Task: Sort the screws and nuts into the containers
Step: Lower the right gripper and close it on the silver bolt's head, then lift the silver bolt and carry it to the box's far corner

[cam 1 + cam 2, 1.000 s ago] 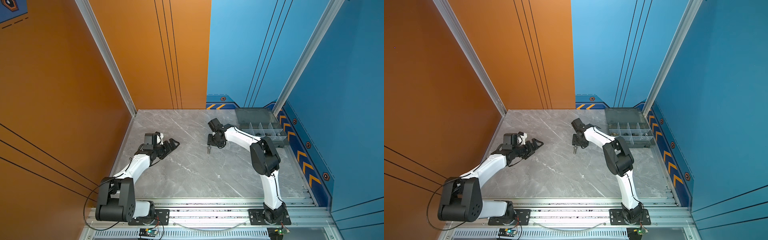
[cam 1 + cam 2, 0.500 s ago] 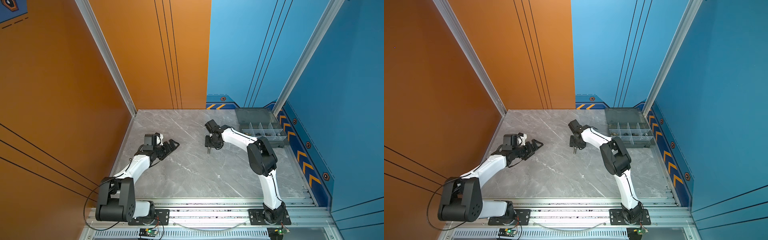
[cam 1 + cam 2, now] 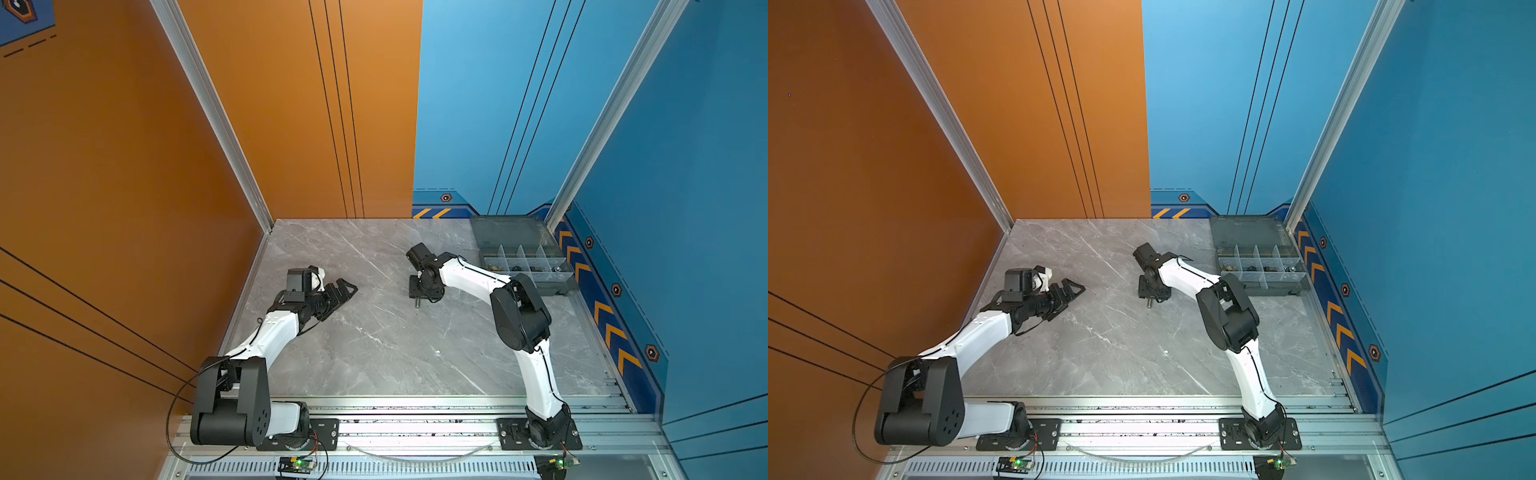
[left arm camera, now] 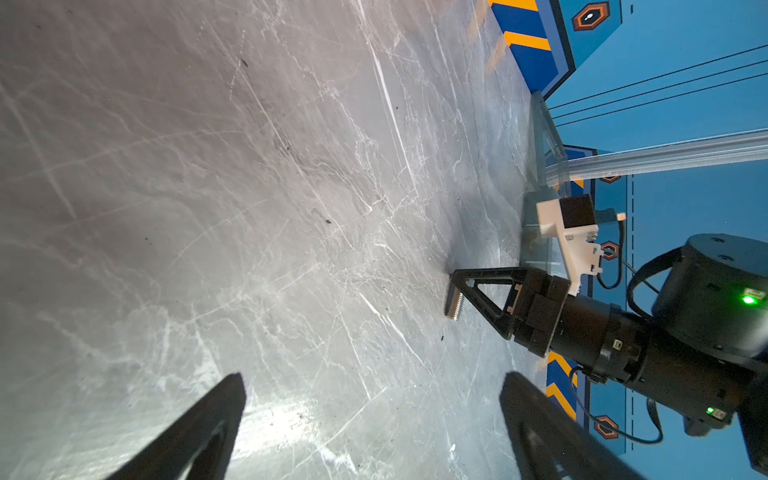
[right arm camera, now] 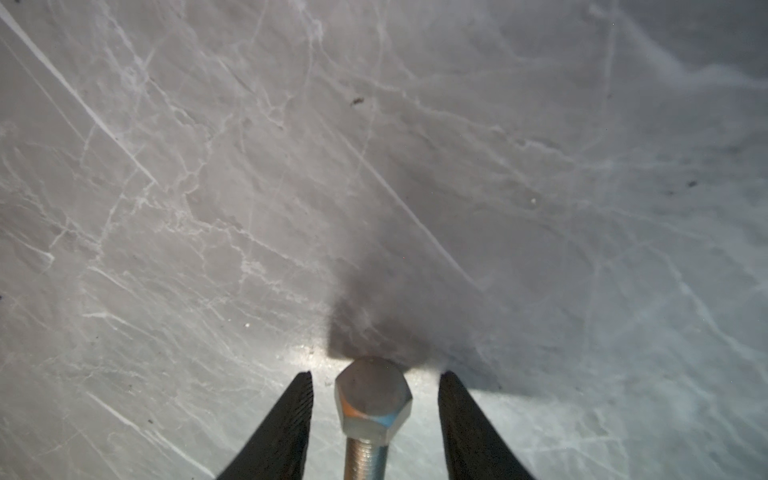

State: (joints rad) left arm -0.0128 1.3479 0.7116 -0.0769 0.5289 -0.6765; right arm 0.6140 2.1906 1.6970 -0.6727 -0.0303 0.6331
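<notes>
- Marble table (image 3: 374, 353): silver bolt (image 5: 372, 399) lies between the parted jaws of right gripper (image 5: 376, 376), gaps both sides.
- I'd centre up, then pinch the shank squarely; left gripper (image 4: 372, 375) idle, jaws apart too.

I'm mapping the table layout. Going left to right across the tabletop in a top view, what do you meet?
left gripper → silver bolt → organiser box
</notes>
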